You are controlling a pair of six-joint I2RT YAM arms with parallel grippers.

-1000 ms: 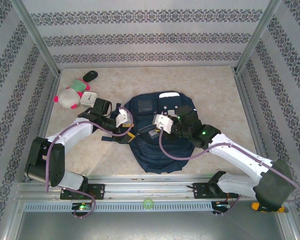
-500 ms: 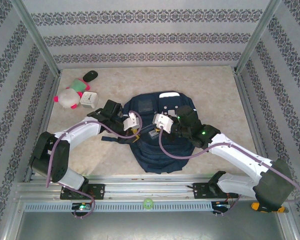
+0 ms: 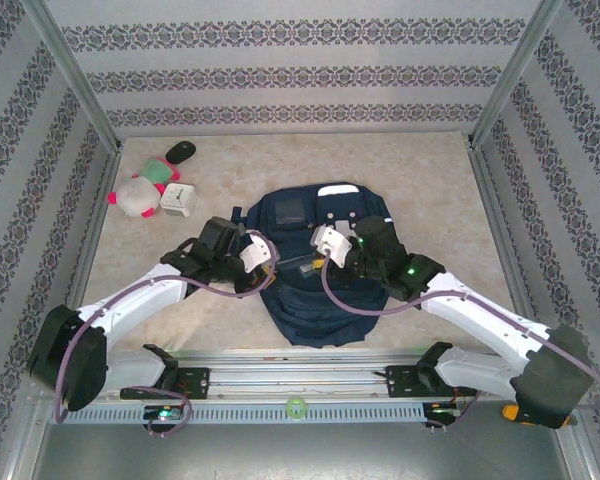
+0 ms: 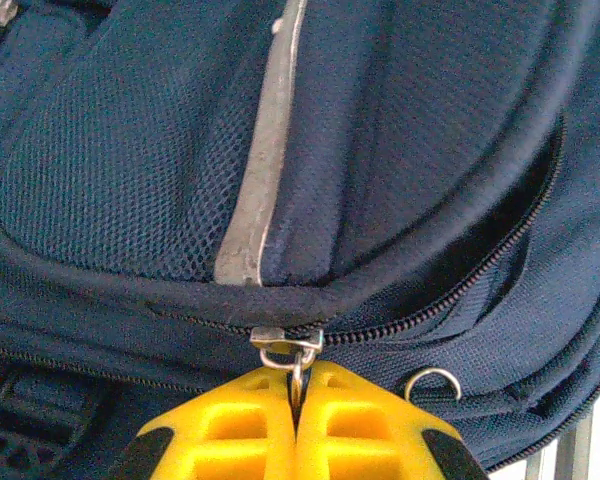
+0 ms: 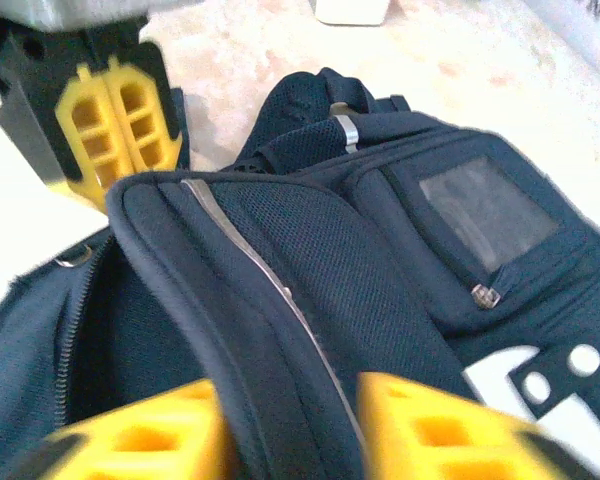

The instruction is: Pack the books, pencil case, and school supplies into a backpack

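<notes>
The dark navy backpack (image 3: 310,290) lies flat in the middle of the table, its main zip partly undone. My left gripper (image 3: 264,264) is at the bag's left side. In the left wrist view its yellow fingers (image 4: 230,430) are shut on the metal zip pull (image 4: 296,372) hanging from the slider (image 4: 287,338). My right gripper (image 3: 326,250) hovers over the bag's upper middle. It is open, its fingers (image 5: 430,425) straddling the raised edge of the backpack (image 5: 280,330). The shut left gripper (image 5: 120,115) shows beyond. The books, pencil case and school supplies are out of view.
A pink-and-white plush toy (image 3: 135,196), a white square clock (image 3: 178,201) and a small dark object (image 3: 181,150) sit at the far left. Patterned walls close in three sides of the table (image 3: 420,180). A metal rail (image 3: 300,375) runs along the near edge.
My left arm swung right and nearer onto the backpack, and its gripper shut on the zip pull. My right gripper opened and let go of the bag's edge.
</notes>
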